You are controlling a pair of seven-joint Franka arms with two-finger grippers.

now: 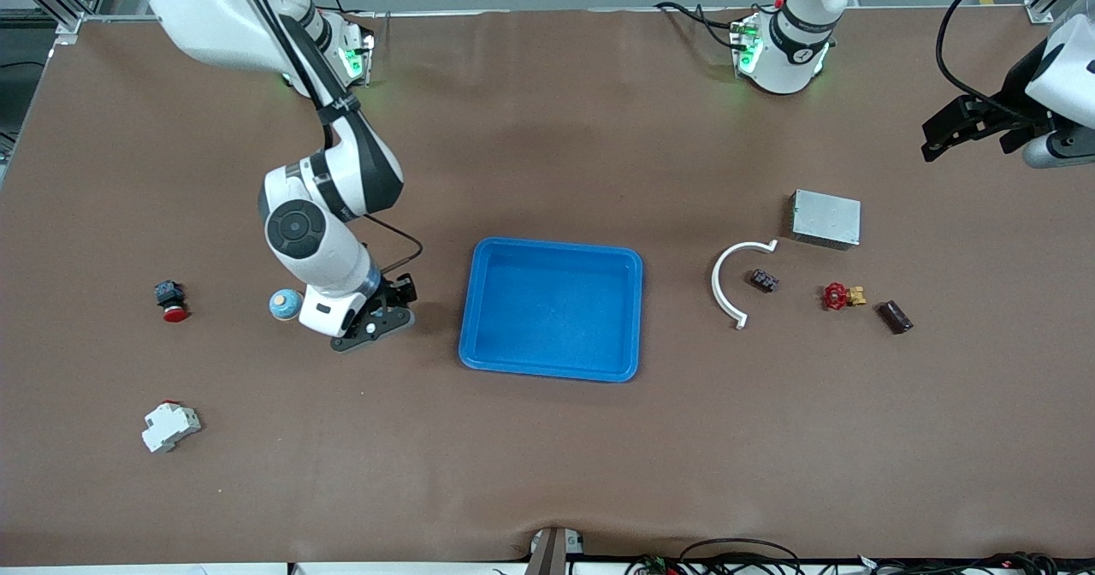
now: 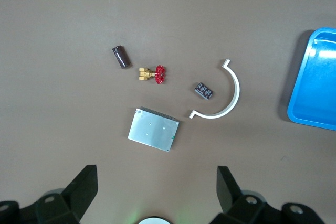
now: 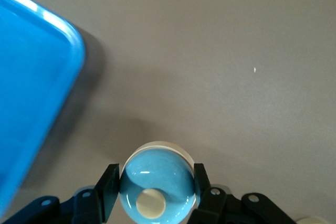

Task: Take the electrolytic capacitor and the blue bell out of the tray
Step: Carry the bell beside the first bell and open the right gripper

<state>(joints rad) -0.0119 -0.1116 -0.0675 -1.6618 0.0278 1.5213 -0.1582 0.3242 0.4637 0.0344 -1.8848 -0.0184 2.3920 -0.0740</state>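
Note:
The bell (image 1: 285, 304) is a blue dome with a cream button on top. It is above the brown table at the right arm's end. My right gripper (image 1: 301, 311) is holding it. In the right wrist view my right gripper (image 3: 156, 188) has both fingers against the sides of the bell (image 3: 157, 179). The capacitor (image 1: 895, 317), a dark brown cylinder, lies toward the left arm's end; it also shows in the left wrist view (image 2: 122, 57). My left gripper (image 1: 975, 128) is open and empty, high above the table at that end.
A white curved clip (image 1: 725, 284), a small black component (image 1: 764, 281), a red-handled valve (image 1: 838, 295) and a silver box (image 1: 825, 218) lie beside the capacitor. A red push button (image 1: 171, 299) and a white breaker (image 1: 169, 426) lie toward the right arm's end.

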